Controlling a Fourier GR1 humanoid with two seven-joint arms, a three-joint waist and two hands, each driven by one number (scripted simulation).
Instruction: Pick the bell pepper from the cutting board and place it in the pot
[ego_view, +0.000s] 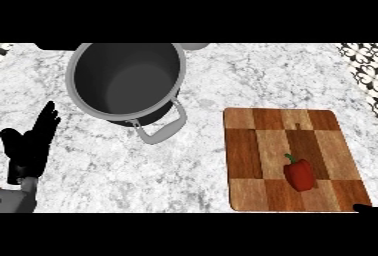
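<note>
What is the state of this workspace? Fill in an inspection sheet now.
Surface: marbled grey-white counter.
Job's things: red bell pepper lying on the wooden cutting board, just below its middle; grey pot upper left, nothing inside it, one handle toward the board.
Clutter: a dark object and a grey rounded one, partly seen at the top edge by the pot.
Hands: left hand open, resting at the left edge, fingers up; right hand only a dark tip at the lower right corner.
Cables: nothing seen.
Surroundings: patterned strip at the upper right edge.

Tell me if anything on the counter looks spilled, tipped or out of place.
Nothing stands out. The pot stands upright and empty, the pepper lies on the board, and nothing is spilled. The left hand rests open at the left edge.
</note>
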